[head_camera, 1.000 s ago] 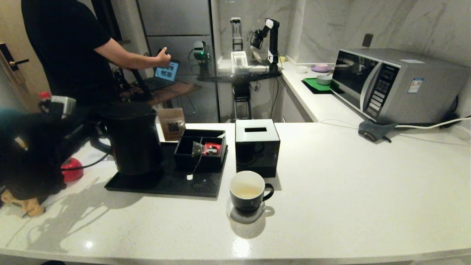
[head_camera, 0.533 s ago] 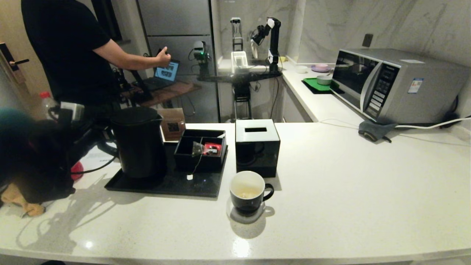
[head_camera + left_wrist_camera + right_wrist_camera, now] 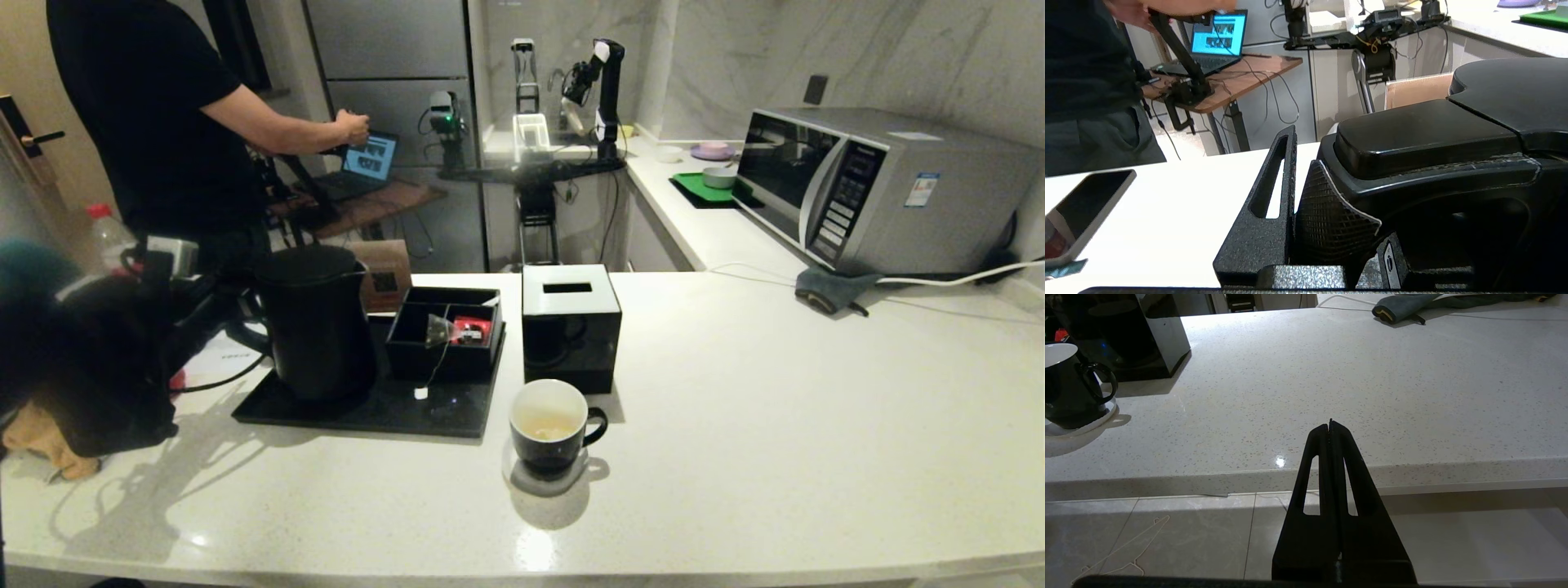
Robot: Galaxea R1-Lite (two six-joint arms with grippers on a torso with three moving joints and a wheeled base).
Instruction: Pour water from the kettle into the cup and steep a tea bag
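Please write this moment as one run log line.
left pincer: shut on kettle handle | kettle: over tray | cup: some liquid | right pincer: shut, parked

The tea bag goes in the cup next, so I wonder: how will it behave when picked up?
The tea bag looks small and thin-walled, so probably very light and easily crushed. Its string trails from the black box to the tray, so it would likely dangle and swing.

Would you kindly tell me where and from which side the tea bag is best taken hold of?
I would pinch the tea bag at its pointed top, coming straight down: it sits in an open-topped box whose walls block sideways approaches.
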